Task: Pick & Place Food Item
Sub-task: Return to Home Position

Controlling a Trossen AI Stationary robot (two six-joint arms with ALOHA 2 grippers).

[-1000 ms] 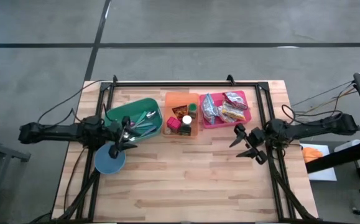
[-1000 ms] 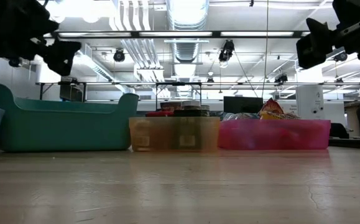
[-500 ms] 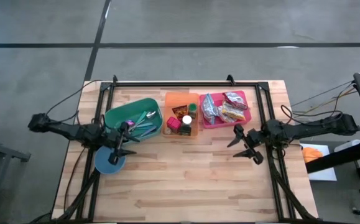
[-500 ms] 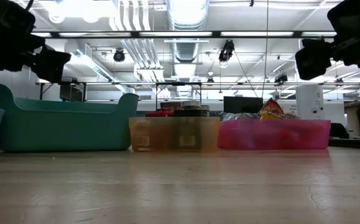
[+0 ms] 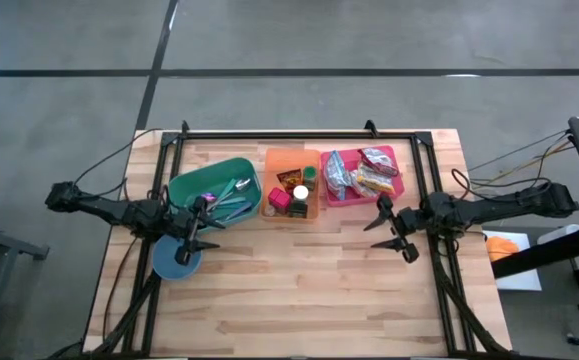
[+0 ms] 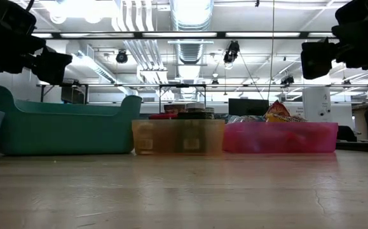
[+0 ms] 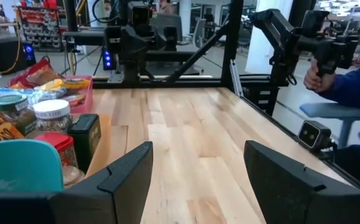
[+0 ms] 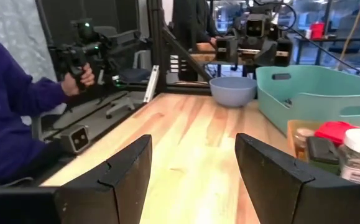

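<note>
Since a second ago the left arm has drawn back from over the green bin (image 5: 183, 185), so the left hand (image 5: 196, 224) now hangs above where that bin's rim meets the blue bowl (image 5: 173, 262). The right hand (image 5: 389, 229) has edged a little toward the pink bin (image 5: 400, 172). Both hands are spread wide and hold nothing; each wrist view shows bare bench (image 5: 299, 290) between the two fingers. The food is all stowed: packs (image 5: 361, 176) lie in the pink bin, jars (image 5: 295, 193) stand in the orange bin (image 5: 291, 154), and cutlery (image 5: 229, 194) rests in the green bin. No item lies loose on the bench. What remains, I judge, is only the retreat to rest. To do it well, each arm should lift first and then fold back along its own side. The left must clear the bowl and bin rim right under it, and the right must keep off the pink bin's corner. Slow, level travel with fingers left apart should keep the bins from being nudged.
</note>
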